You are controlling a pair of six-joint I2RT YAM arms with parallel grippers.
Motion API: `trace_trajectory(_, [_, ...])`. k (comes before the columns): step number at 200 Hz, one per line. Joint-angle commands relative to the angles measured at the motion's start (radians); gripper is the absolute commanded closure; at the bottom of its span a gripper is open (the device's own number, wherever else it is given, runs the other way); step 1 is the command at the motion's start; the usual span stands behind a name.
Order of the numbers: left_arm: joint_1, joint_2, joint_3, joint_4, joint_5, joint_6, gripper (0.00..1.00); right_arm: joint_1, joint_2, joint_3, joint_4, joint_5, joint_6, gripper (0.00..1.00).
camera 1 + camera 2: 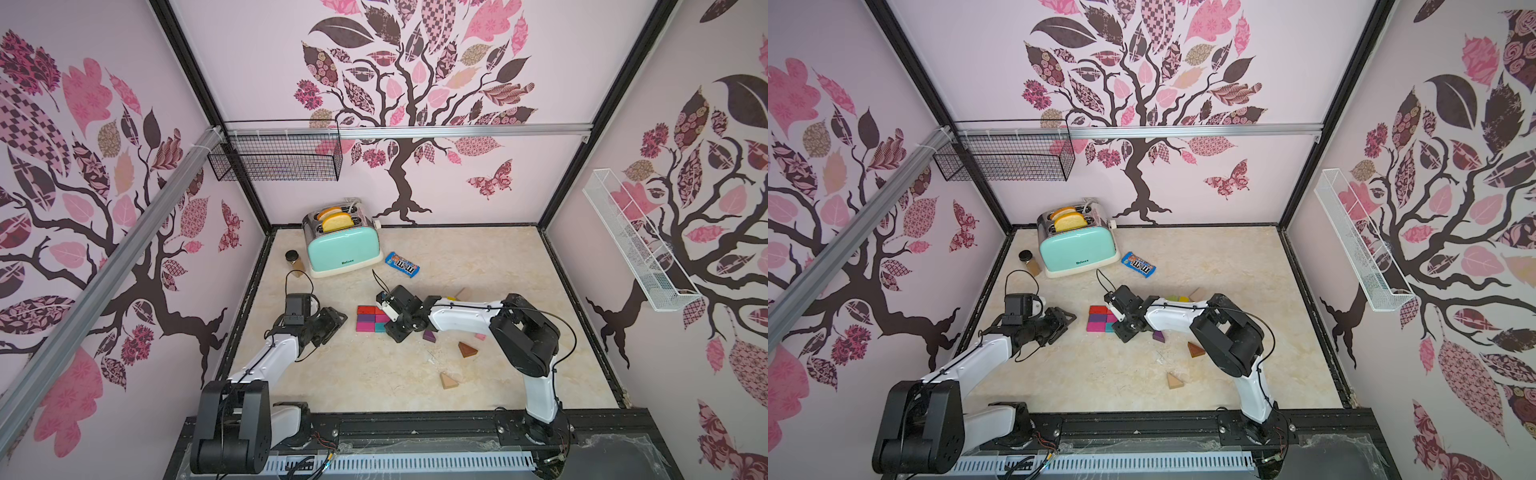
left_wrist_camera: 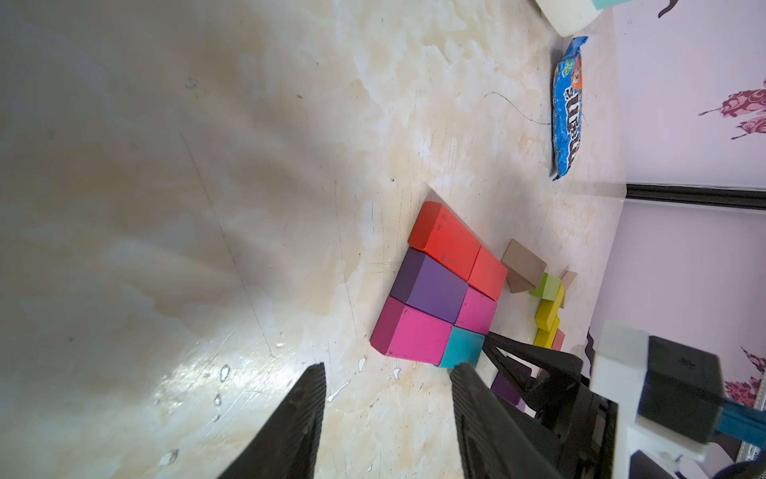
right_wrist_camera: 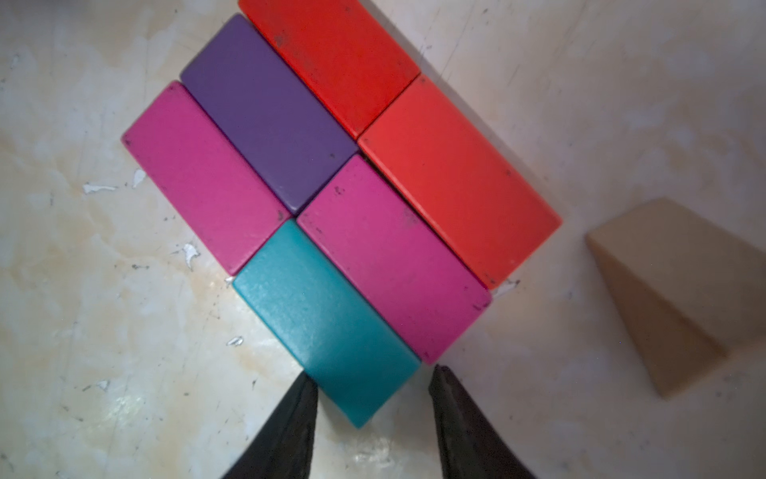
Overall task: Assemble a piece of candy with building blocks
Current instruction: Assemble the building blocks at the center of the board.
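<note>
Six building blocks (image 1: pixel 369 318) are seen packed flat into a slab just left of the worktop's (image 1: pixel 374 382) middle. The right gripper (image 3: pixel 373 375) is positioned at the teal block (image 3: pixel 323 319), jaws parted either side of its end with narrow gaps. The left gripper (image 2: pixel 387 369) is seen spread and empty beside the slab. Loose triangles (image 1: pixel 467 350) are scattered toward the right edge.

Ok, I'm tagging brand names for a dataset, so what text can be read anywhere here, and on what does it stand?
"m&m's": white letters on the blue candy packet, seen in both top views.
One short dark word on the mint front of the toaster: too small to read with certainty.
The building blocks carry no text.
</note>
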Motion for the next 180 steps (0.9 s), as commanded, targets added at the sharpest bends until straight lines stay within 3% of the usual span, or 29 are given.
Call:
trace_trajectory(1, [0.005,0.003,-0.006,0.021,0.005,0.014,0.46,0.000,0.037,0.005,-0.033,-0.022,-0.014,0.51])
trace_trajectory(180, [0.009,0.006,-0.020,0.024,0.001,0.014,0.47,0.000,0.017,-0.022,0.025,-0.079,-0.056,0.51])
